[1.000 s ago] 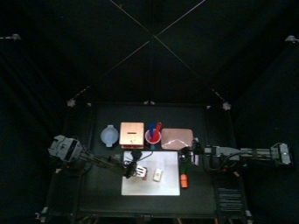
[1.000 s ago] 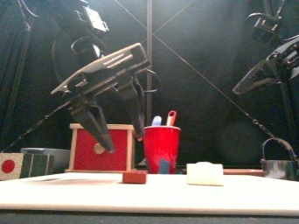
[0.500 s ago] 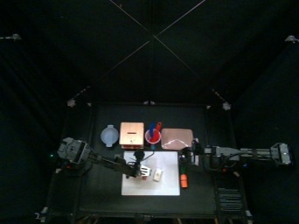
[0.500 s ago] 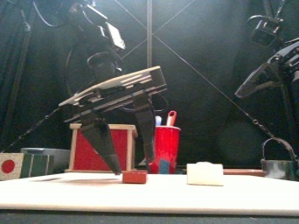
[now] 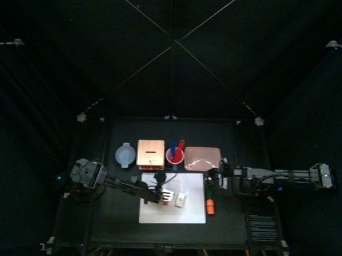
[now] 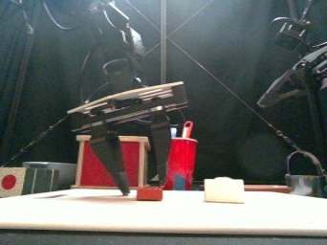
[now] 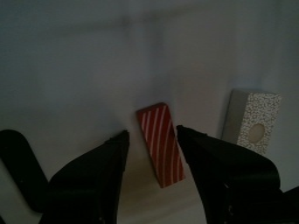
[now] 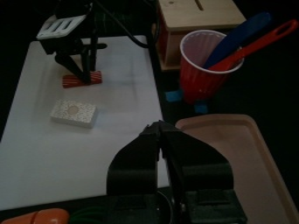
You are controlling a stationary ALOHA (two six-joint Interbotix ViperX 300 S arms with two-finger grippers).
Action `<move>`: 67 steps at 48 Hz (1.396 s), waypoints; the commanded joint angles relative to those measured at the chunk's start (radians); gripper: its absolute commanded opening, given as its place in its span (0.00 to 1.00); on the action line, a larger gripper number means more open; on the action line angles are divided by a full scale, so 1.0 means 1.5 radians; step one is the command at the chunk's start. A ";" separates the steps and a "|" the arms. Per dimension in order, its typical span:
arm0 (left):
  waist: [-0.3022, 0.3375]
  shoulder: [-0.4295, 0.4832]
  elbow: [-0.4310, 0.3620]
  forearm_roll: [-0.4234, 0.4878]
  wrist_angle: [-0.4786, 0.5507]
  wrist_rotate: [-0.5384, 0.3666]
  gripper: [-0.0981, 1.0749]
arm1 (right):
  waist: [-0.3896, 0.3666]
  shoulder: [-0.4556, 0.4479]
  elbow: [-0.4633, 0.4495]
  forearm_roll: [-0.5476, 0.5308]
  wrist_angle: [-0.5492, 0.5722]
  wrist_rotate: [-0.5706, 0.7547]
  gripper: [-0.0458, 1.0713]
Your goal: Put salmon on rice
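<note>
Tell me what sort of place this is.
Likely a robot test pen: black curtains close in a small table, a white board holds toy salmon and rice, and two black arms reach in.

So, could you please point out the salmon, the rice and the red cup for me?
salmon (image 7: pixel 160 145): left wrist view, middle of its striped top.
rice (image 7: pixel 253 118): left wrist view, middle of its speckled top.
red cup (image 8: pixel 208 68): right wrist view, on its outer wall.

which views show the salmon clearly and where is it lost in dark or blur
Left wrist view: salmon sharp, striped, between the blurred dark left end effector prongs. Front view: salmon low, shadowed. Top view: barely a speck on the bright board.
</note>
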 commanded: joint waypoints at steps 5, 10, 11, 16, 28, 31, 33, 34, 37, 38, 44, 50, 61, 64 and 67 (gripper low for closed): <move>-0.006 0.003 -0.031 -0.024 0.006 0.000 0.80 | 0.002 0.005 0.000 0.004 -0.002 0.000 0.07; -0.007 0.004 -0.030 -0.040 0.017 0.000 0.80 | 0.004 0.004 0.002 0.005 -0.002 0.000 0.07; -0.007 0.005 -0.031 -0.041 0.021 -0.001 0.80 | 0.004 0.004 0.002 0.004 -0.002 0.000 0.07; -0.007 0.006 -0.035 -0.042 0.032 -0.003 0.80 | 0.004 0.004 0.003 0.005 -0.002 0.000 0.07; -0.014 0.024 -0.048 -0.071 0.033 -0.001 0.80 | 0.005 0.004 0.005 0.004 -0.002 0.000 0.07; -0.015 0.028 -0.052 -0.075 0.033 -0.001 0.80 | 0.005 0.004 0.005 0.004 -0.002 0.000 0.07; -0.015 0.029 -0.053 -0.075 0.034 -0.001 0.80 | 0.004 0.004 0.005 0.004 -0.002 0.000 0.07; -0.015 0.029 -0.053 -0.075 0.033 -0.001 0.80 | 0.004 0.004 0.005 0.004 -0.002 0.000 0.07; -0.015 0.029 -0.052 -0.077 0.034 -0.001 0.80 | 0.005 0.004 0.005 0.005 -0.002 0.000 0.07; -0.015 0.029 -0.052 -0.077 0.034 -0.001 0.80 | 0.005 0.004 0.005 0.005 -0.002 0.000 0.07; -0.016 0.027 -0.052 -0.077 0.050 0.000 0.80 | 0.005 0.004 0.006 0.005 -0.002 0.000 0.07; -0.016 0.025 -0.052 -0.077 0.064 0.001 0.80 | 0.005 0.004 0.008 0.005 -0.002 0.000 0.07; -0.016 0.024 -0.050 -0.078 0.067 0.000 0.79 | 0.005 0.004 0.011 0.005 -0.002 0.000 0.07; -0.015 0.024 -0.053 -0.078 0.070 0.000 0.77 | 0.005 0.004 0.012 0.005 -0.002 0.000 0.07; -0.016 0.024 -0.053 -0.078 0.070 0.001 0.73 | 0.005 0.004 0.013 0.006 -0.002 0.000 0.07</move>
